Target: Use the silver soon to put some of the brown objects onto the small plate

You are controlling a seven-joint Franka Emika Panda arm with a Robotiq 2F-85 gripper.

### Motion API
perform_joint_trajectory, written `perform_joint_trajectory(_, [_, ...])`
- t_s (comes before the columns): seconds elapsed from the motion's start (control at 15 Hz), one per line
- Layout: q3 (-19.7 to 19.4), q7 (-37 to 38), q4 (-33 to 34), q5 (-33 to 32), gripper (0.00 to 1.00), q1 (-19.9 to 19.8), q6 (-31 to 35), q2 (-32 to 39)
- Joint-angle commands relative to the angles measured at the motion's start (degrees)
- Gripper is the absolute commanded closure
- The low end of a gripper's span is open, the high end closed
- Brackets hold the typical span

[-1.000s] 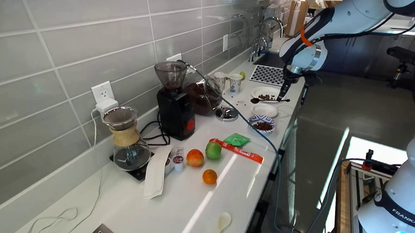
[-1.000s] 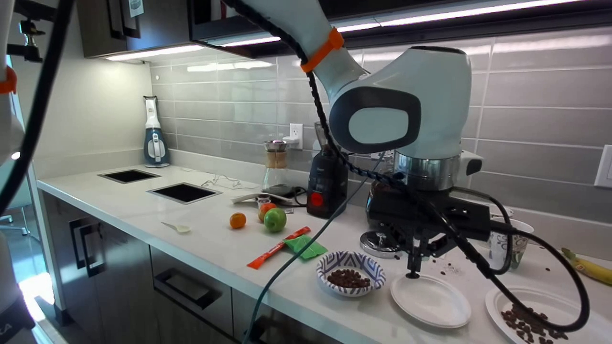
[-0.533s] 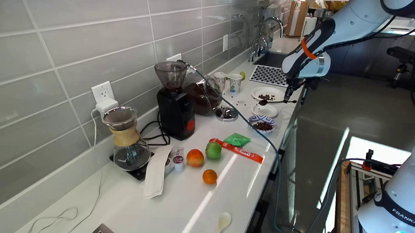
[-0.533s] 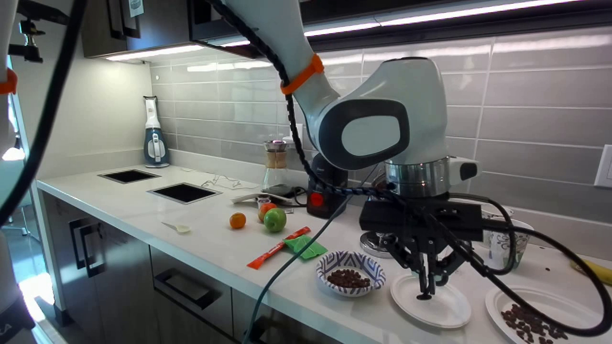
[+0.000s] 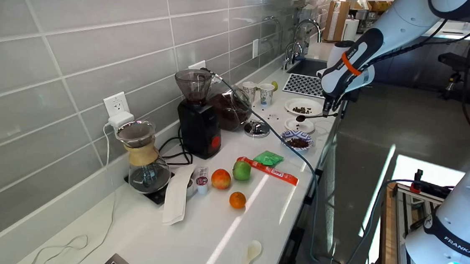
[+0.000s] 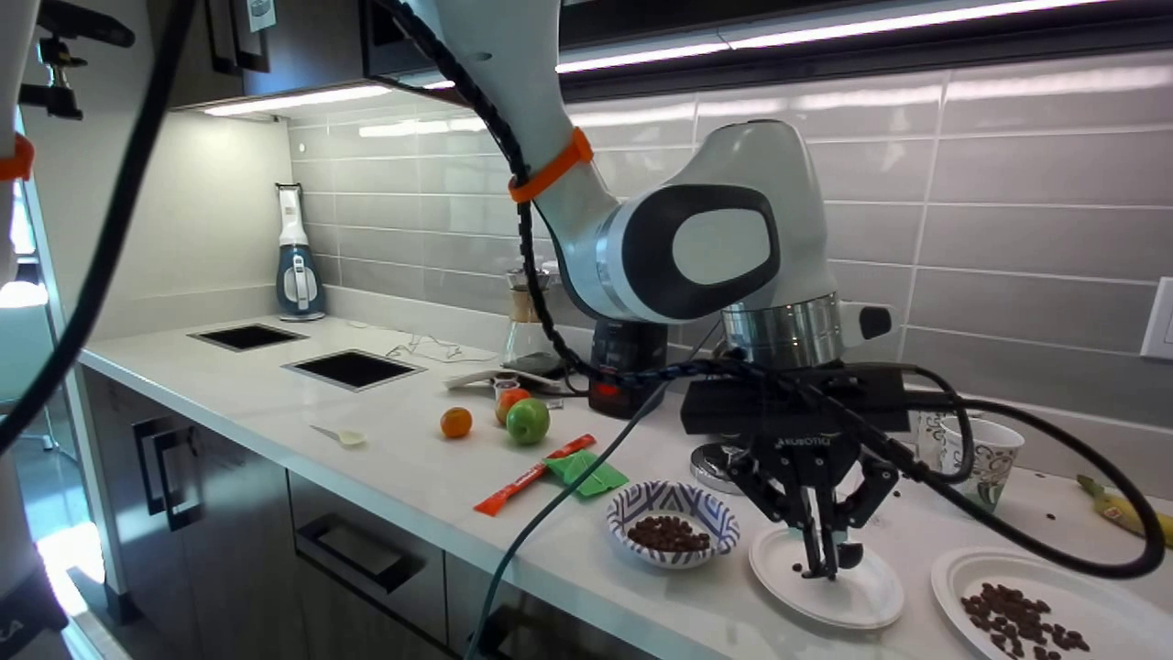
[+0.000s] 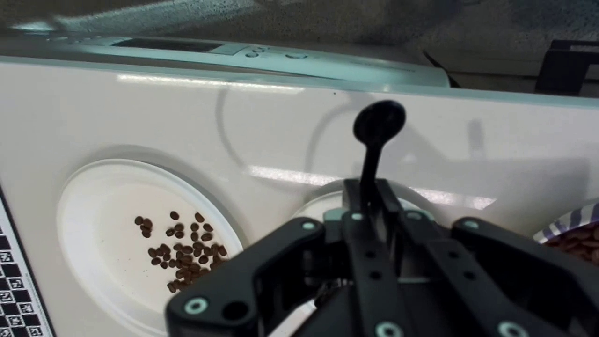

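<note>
We are in a kitchen, though we cannot tell whether a home's or an office's. We see a long white counter (image 6: 403, 458) along a tiled wall (image 5: 117, 26), a sink (image 5: 303, 67) with a curved tap (image 5: 309, 21), and cabinets (image 6: 243, 541) with black handles (image 6: 396, 576) underneath. On top stand a coffee grinder (image 5: 199, 125), a glass carafe (image 5: 148, 171) and patterned cups (image 5: 266, 96).
</note>
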Motion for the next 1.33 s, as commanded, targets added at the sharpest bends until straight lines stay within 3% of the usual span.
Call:
perform_joint_trajectory(0.0, [-3.89,8.25,-0.85,-10.27,0.98,3.34,1.65,0.26])
perform_joint_trajectory(0.53, [-7.7,22.76,-0.94,-31.35,0.98,8.09,0.81,0.1])
perform_joint_trajectory(0.93, [-7.5,35.75,-0.86,-49.16,0.98,10.12,-0.3,0.29])
perform_joint_trajectory(1.0, [-6.82,37.26,-1.03,-50.46,0.98,9.52,0.18,0.11])
perform_joint_trajectory(1.07, [-4.74,33.71,-0.18,-47.09,0.91,7.42,-0.52,0.0])
perform_joint_trajectory(1.27, [-4.61,35.54,-0.25,-49.02,0.91,7.47,-0.49,0.01])
